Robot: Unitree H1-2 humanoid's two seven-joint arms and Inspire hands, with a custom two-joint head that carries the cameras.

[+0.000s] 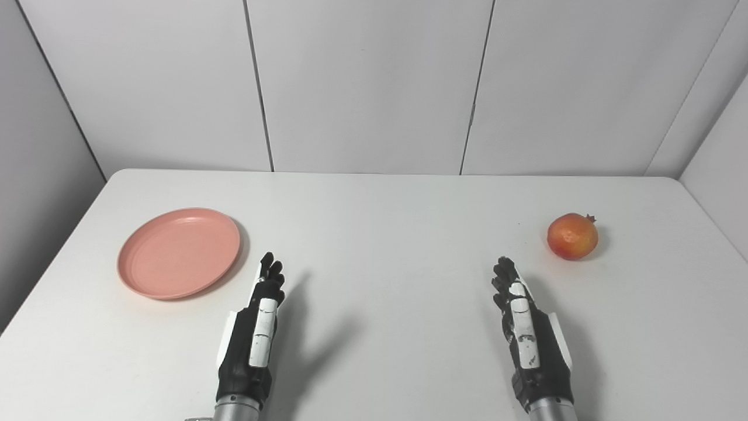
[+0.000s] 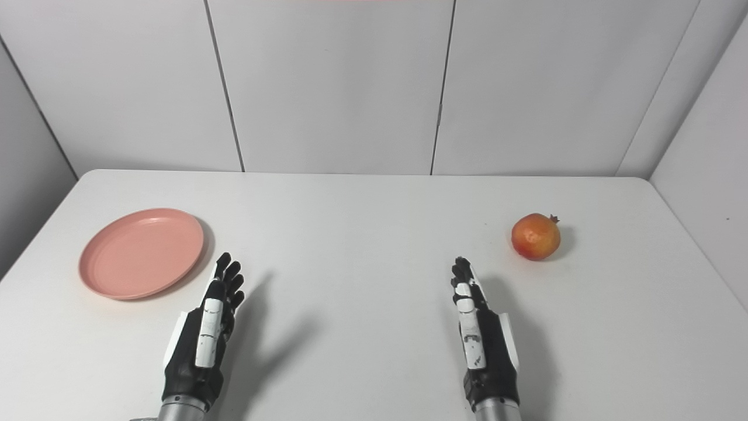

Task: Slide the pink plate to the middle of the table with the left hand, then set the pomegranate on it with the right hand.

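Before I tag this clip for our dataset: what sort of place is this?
Probably a robot test booth, not a home: a bare white table boxed in by plain white panel walls, with only a pink plate and a pomegranate laid out.

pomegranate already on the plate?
No, the pomegranate sits on the bare table at the right, far from the empty pink plate at the left.

No writing, label, brand or number can be read anywhere here, neither on the table nor on the wall panels behind it
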